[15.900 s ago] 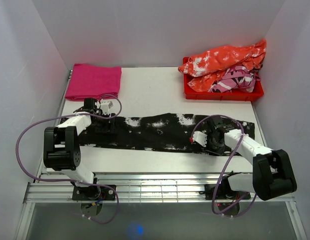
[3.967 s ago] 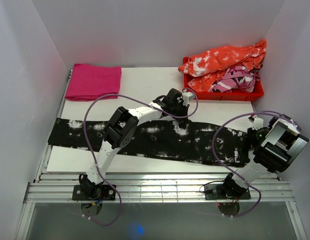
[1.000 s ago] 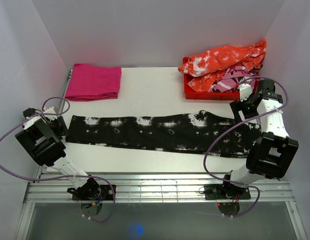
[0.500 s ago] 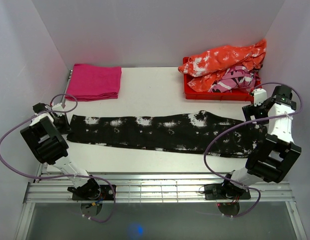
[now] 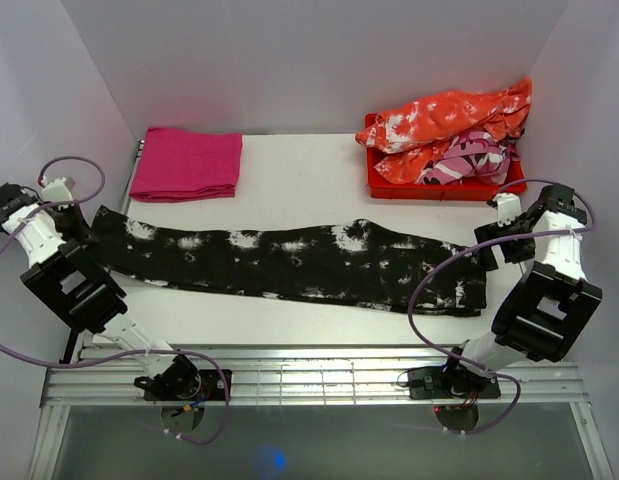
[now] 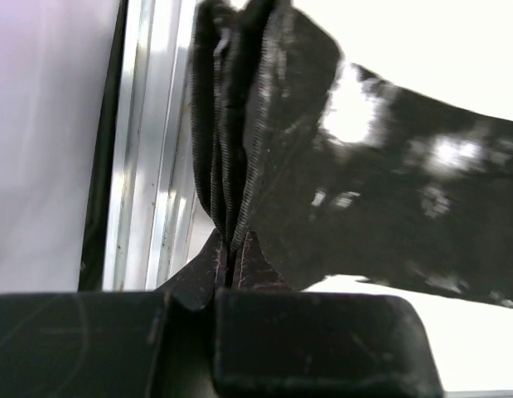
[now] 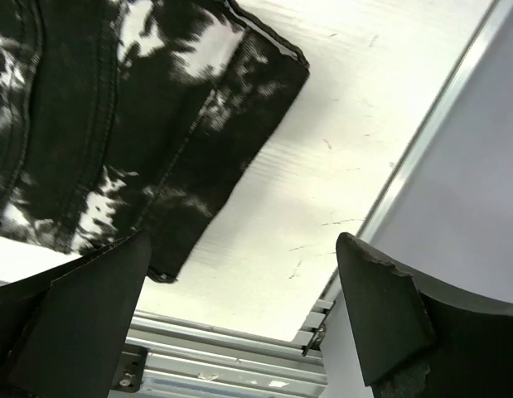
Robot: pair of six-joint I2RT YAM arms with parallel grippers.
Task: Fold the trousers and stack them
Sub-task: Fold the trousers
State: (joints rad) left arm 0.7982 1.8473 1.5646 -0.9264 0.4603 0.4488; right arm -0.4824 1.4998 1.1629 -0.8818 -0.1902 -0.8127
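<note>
top view: the trousers (image 5: pixel 289 262), black with white splotches, lie stretched in a long band across the white table (image 5: pixel 299 180), running from the left edge to near the right edge and sloping slightly toward the front on the right. the left gripper (image 5: pixel 87 228) sits at their left end, its fingertips too small and dark to make out here. the right gripper (image 5: pixel 489 245) is just beside the right end. a folded magenta cloth (image 5: pixel 187 163) lies at the back left. a red bin (image 5: pixel 444 188) at the back right holds an orange-and-white garment (image 5: pixel 449 115) heaped over a pink patterned one (image 5: pixel 469 160), mostly hidden.

left wrist view: the left gripper (image 6: pixel 231 269) is clenched on the bunched, ribbed edge of the trousers (image 6: pixel 364 191), which spread away blurred. a metal rail (image 6: pixel 148 166) runs alongside.

right wrist view: the right gripper (image 7: pixel 239 323) is spread wide, grasping nothing, both fingers cut off by the frame. the trousers' (image 7: pixel 132 133) corner lies on the table (image 7: pixel 322 166), apart from the fingers.
</note>
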